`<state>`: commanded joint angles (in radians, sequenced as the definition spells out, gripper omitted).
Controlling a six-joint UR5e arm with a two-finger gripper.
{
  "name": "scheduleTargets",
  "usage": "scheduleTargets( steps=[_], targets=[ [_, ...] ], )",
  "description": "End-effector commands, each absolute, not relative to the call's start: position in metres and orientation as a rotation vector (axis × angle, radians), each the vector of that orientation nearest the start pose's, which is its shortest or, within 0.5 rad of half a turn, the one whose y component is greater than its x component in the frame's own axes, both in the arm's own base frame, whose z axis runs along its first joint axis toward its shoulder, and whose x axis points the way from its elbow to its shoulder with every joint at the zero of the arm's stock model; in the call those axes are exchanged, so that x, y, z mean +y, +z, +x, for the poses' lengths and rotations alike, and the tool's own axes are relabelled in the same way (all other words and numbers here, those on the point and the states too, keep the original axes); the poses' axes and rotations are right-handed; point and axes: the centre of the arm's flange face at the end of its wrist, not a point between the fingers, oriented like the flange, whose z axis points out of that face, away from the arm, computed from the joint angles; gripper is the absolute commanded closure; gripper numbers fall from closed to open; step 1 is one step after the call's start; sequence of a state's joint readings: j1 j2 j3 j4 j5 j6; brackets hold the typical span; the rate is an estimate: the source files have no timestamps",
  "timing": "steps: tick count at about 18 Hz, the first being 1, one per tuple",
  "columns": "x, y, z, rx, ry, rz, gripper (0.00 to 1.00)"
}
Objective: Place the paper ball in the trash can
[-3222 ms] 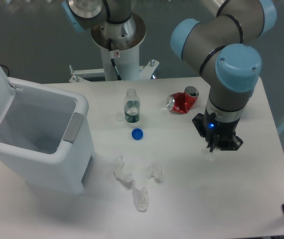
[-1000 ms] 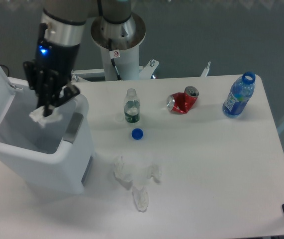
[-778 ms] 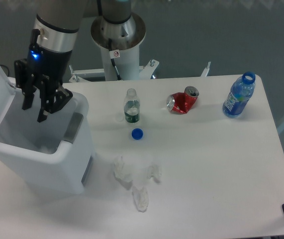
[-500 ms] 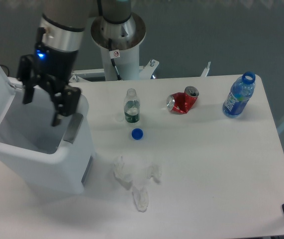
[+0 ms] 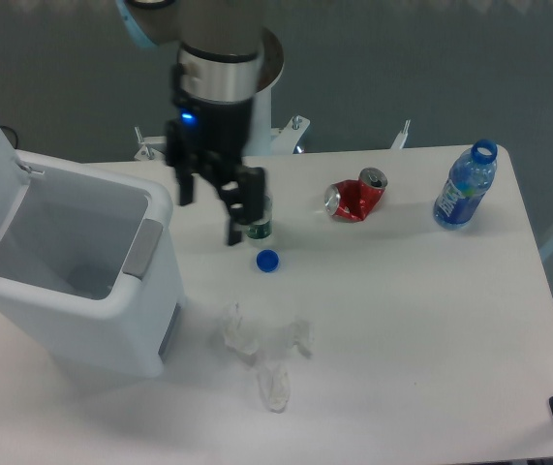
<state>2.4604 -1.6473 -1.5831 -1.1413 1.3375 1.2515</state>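
Now — gripper [image 5: 208, 211]: fingers spread wide, nothing held.
Paper ball: not visible — presumably inside trash can [image 5: 155, 208].
Risk: fingers well above small bottle [image 5: 257, 221]; only a low sweep could topple it.

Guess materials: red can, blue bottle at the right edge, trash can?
Red can: likely thin painted metal, glossy; it is crushed and dented. Blue bottle: translucent blue plastic, capped, light passing through. Trash can: white moulded plastic, smooth semi-matte walls, with a grey front panel.
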Motion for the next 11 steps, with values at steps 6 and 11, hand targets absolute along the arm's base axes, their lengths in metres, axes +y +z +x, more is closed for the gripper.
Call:
scheduleTargets(
  steps=[6, 11],
  targets=[
    [0.457, 0.434, -0.392, 0.48, 0.281, -2.913, 0.0],
    [0.431, 0.378, -0.452, 0.446, 0.186, -2.989, 0.0]
  ],
)
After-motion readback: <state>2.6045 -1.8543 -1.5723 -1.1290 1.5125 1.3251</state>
